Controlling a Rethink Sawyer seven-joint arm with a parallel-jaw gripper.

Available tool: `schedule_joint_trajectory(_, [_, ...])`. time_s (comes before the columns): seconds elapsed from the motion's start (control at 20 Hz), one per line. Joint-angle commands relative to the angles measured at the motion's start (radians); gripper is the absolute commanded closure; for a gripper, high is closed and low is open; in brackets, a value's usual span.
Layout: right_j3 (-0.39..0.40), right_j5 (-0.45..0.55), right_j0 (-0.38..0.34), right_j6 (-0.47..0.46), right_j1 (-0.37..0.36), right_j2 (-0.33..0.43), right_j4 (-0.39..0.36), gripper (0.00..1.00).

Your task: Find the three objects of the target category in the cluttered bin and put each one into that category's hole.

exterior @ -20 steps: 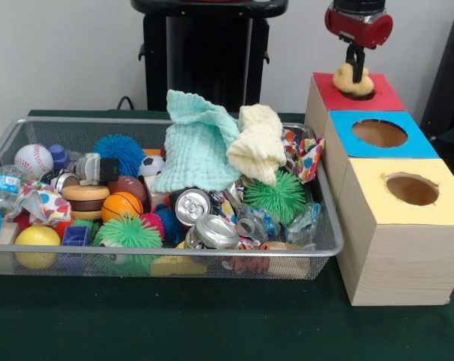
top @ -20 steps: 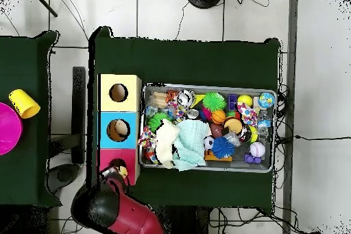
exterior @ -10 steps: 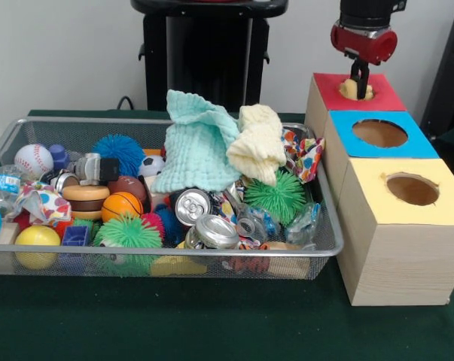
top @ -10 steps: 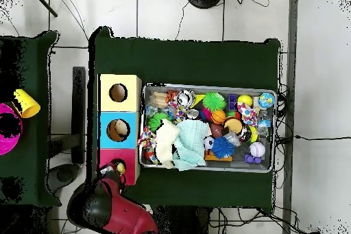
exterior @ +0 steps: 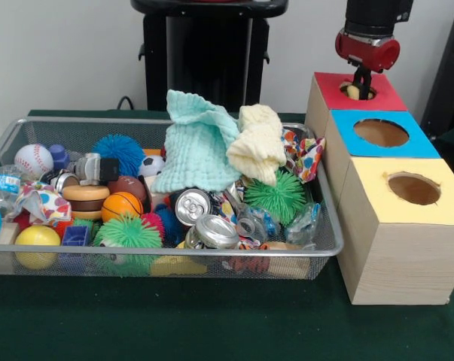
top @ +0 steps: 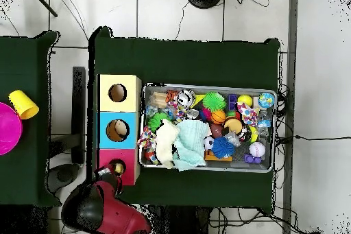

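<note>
While gripper (exterior: 360, 81) hangs over red box (exterior: 323, 105); grip state unclear; no legible writing

A robotics lab: green-clothed table (top: 185, 60), tiled floor (top: 171, 12) strewn with cables (top: 301, 137), black pedestal (exterior: 208, 53).

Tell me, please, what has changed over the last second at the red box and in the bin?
The pale yellow object has gone down into the red box's hole: a second ago it sat high on the rim, now only its top shows. The gripper has moved down to the hole. Whether the fingers have let go yet is unclear. The wire bin, its clutter, and the blue box and yellow box stayed as they were.
</note>
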Motion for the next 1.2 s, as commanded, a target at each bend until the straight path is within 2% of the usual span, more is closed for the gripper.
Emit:
schedule_joint_trajectory(0.05, [0.019,0.092,0.075,0.188,0.07,-0.027,0.05,1.0])
schedule_joint_trajectory(0.3, [0.002,0.142,0.071,0.121,0.074,-0.072,0.019,1.0])
schedule_joint_trajectory(0.35, [-0.002,0.152,0.071,0.112,0.075,-0.078,0.014,0.0])
schedule_joint_trajectory(0.5, [-0.027,0.198,0.101,0.089,0.079,-0.119,0.016,0.0])
schedule_joint_trajectory(0.65, [-0.073,0.289,0.157,0.082,0.09,-0.194,0.021,0.0])
schedule_joint_trajectory(0.75, [-0.1,0.283,0.183,0.082,0.105,-0.227,0.024,0.0])
schedule_joint_trajectory(0.8, [-0.127,0.316,0.209,0.074,0.11,-0.278,0.017,0.0])
schedule_joint_trajectory(1.05, [-0.182,0.385,0.196,0.067,0.108,-0.322,-0.041,0.0])
schedule_joint_trajectory(1.2, [-0.218,0.471,0.202,0.061,0.09,-0.378,-0.091,0.0])
